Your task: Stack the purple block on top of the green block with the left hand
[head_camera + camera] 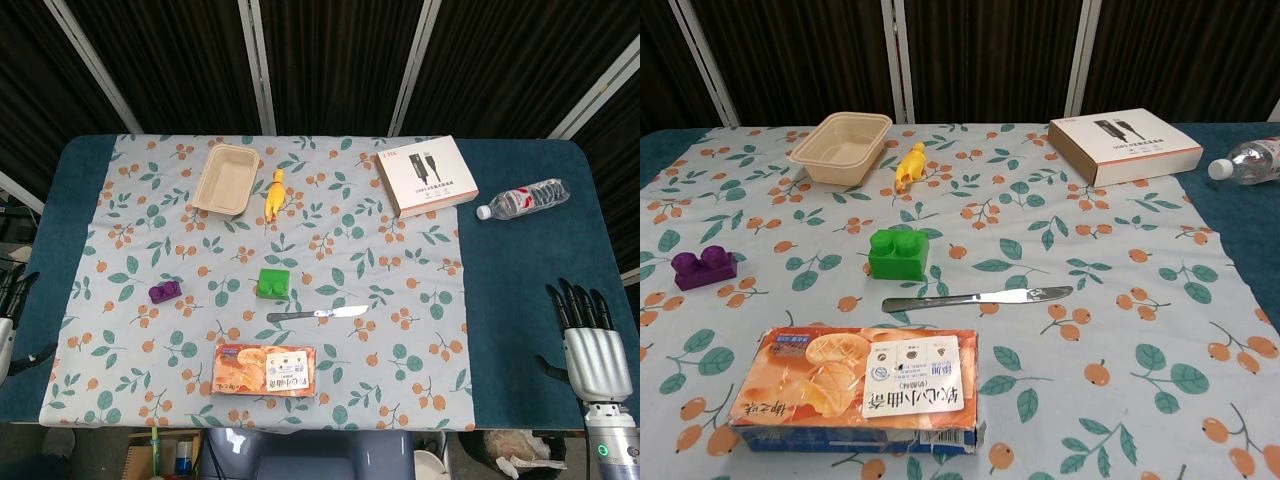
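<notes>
The purple block (164, 291) (703, 268) lies on the floral cloth at the left. The green block (273, 283) (898, 252) stands near the middle, to the right of the purple one and apart from it. My left hand (9, 309) shows only at the left edge of the head view, off the cloth, fingers apart and holding nothing. My right hand (590, 344) rests over the blue table at the right edge, fingers extended, with nothing in it. Neither hand appears in the chest view.
A knife (318, 313) (980, 297) lies just in front of the green block. A biscuit pack (264, 370) (858, 388) sits at the near edge. At the back are a beige tray (225, 179), a yellow toy (272, 193), a box (426, 175) and a bottle (523, 199).
</notes>
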Motion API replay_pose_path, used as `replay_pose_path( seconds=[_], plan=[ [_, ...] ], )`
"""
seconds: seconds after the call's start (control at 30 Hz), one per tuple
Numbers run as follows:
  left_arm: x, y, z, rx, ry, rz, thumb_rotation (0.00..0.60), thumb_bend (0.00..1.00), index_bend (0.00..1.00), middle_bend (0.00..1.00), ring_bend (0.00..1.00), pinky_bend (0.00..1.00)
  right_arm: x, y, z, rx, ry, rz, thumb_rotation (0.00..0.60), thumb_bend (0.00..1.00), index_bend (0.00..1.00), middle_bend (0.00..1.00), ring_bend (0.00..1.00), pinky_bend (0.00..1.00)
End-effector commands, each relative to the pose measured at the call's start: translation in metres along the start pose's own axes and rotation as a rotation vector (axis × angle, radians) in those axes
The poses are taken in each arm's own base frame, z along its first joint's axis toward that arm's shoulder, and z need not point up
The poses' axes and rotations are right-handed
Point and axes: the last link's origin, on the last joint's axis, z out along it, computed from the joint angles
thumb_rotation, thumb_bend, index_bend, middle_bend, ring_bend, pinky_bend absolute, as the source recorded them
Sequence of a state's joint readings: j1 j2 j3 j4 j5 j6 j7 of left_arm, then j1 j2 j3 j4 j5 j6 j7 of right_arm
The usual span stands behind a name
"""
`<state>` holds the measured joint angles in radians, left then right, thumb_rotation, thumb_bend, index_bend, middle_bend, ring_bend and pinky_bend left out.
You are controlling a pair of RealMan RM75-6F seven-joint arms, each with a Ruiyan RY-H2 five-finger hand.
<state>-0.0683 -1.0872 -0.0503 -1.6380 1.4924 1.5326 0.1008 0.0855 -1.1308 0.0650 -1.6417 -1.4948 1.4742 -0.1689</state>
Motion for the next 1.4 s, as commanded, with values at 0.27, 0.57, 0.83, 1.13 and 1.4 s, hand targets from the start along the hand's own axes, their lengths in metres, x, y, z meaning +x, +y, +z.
replay_pose_path(
  seconds=[0.27, 0.57, 0.83, 1.13, 1.4],
  plan=[
    [-0.001, -0.001, -0.001, 0.003, -0.005, 0.006, 0.600, 0.18, 0.08, 0.00, 0.00, 0.00, 0.002, -0.001, -0.001, 0.002, 0.003, 0.001, 0.600, 0.08, 0.06, 0.01, 0.00, 0.00],
    [0.000, -0.007, -0.002, 0.023, -0.009, 0.005, 0.600, 0.18, 0.08, 0.01, 0.00, 0.00, 0.001, -0.005, 0.001, 0.015, 0.002, -0.003, 0.600, 0.08, 0.06, 0.01, 0.00, 0.00],
    [0.000, -0.005, -0.003, 0.015, 0.000, 0.006, 0.600, 0.18, 0.08, 0.03, 0.00, 0.00, 0.003, -0.005, -0.001, 0.018, 0.006, 0.002, 0.600, 0.08, 0.06, 0.01, 0.00, 0.00],
    [-0.007, -0.001, 0.005, 0.072, 0.024, 0.021, 0.600, 0.18, 0.14, 0.13, 0.00, 0.00, 0.005, -0.003, -0.005, 0.013, 0.011, 0.019, 0.600, 0.08, 0.06, 0.01, 0.00, 0.00],
    [-0.010, 0.022, 0.035, 0.137, 0.070, 0.000, 0.600, 0.18, 0.28, 0.20, 0.00, 0.00, 0.007, -0.001, -0.008, 0.019, 0.014, 0.032, 0.600, 0.08, 0.06, 0.01, 0.00, 0.00]
  ],
)
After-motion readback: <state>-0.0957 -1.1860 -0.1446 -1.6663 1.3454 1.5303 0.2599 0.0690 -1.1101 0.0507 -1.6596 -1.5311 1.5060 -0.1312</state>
